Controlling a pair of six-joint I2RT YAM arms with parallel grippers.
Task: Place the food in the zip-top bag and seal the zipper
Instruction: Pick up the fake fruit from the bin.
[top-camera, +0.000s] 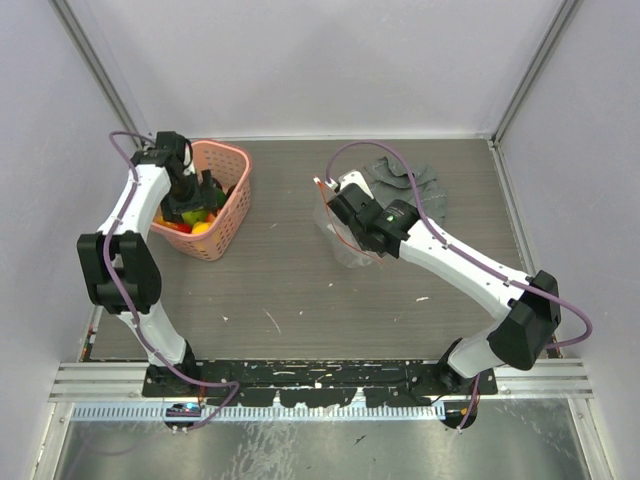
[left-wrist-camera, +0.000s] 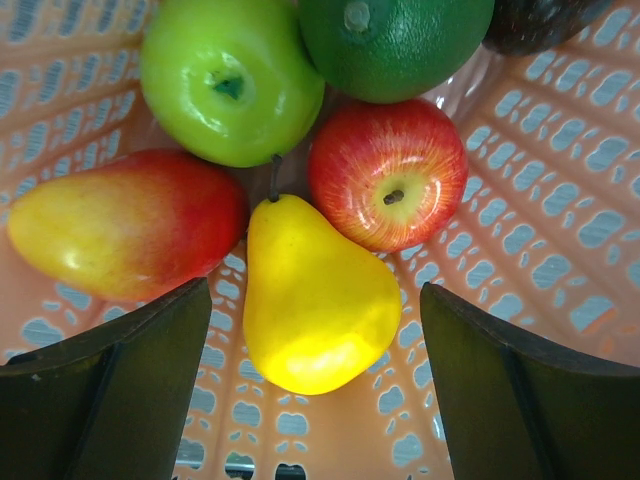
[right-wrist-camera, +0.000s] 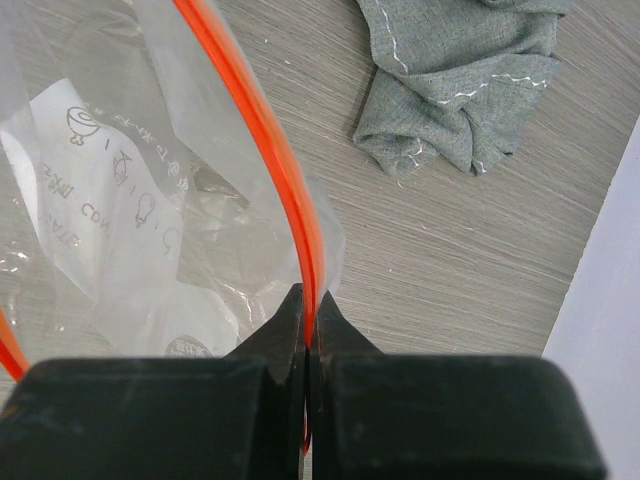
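The food lies in the pink basket (top-camera: 228, 205): a yellow pear (left-wrist-camera: 315, 295), a red apple (left-wrist-camera: 390, 185), a green apple (left-wrist-camera: 225, 80), a red-yellow mango (left-wrist-camera: 125, 225) and a dark green fruit (left-wrist-camera: 395, 40). My left gripper (top-camera: 188, 200) is open inside the basket, its fingers (left-wrist-camera: 110, 390) on either side of the pear, not touching it. My right gripper (top-camera: 345, 212) is shut on the red-orange zipper (right-wrist-camera: 290, 180) of the clear zip-top bag (right-wrist-camera: 110, 210), holding its mouth edge up above the table. The bag (top-camera: 345, 245) looks empty.
A grey cloth (top-camera: 410, 185) lies crumpled at the back right of the wooden table, also in the right wrist view (right-wrist-camera: 455, 80). White walls (top-camera: 300, 60) enclose the table on three sides. The basket wall (left-wrist-camera: 560, 170) rises close around my left fingers.
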